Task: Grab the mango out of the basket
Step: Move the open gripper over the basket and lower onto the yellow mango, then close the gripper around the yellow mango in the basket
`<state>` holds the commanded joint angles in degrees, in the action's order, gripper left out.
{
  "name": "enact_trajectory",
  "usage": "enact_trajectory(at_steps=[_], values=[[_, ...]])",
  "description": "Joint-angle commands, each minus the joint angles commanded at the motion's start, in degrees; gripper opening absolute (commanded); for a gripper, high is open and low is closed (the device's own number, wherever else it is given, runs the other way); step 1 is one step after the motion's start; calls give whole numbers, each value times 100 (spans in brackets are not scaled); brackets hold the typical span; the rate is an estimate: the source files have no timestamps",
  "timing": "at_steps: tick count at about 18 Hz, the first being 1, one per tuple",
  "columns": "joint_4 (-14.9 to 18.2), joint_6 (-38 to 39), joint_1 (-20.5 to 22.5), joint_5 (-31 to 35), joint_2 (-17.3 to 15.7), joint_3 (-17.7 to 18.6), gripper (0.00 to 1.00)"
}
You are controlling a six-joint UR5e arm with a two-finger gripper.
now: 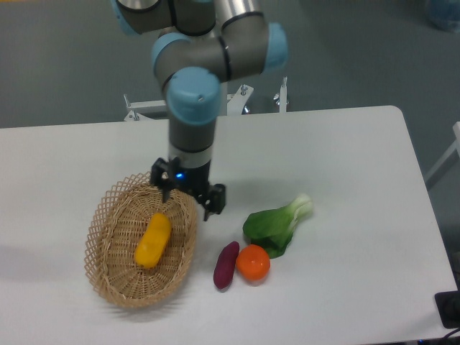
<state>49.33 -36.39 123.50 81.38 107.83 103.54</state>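
Observation:
The mango [153, 241] is a smooth yellow-orange oblong fruit lying in the middle of the tan woven basket [108, 237]. The basket sits on the white table at the front left. My gripper [186, 203] hangs over the basket's far right rim, above and to the right of the mango. Its two dark fingers are spread apart with nothing between them. One finger [164, 187] is over the basket, the other finger [214, 200] is outside the rim.
A small purple sweet potato [226, 264] lies just right of the basket. A round orange fruit [253, 263] touches it. A green bok choy [277, 224] lies behind the orange. The arm rises from the gripper towards the table's far edge.

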Motion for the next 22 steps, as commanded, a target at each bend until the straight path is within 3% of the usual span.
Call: enact_trajectory(at_steps=[2,7,10,22], values=[[-291,132,-194,105,203,-26,100],[-380,360,-370,387,475,-62,100],[-678,510,-414,439,660,-70,100],[-714,519,-485,536,836,-79,100]])
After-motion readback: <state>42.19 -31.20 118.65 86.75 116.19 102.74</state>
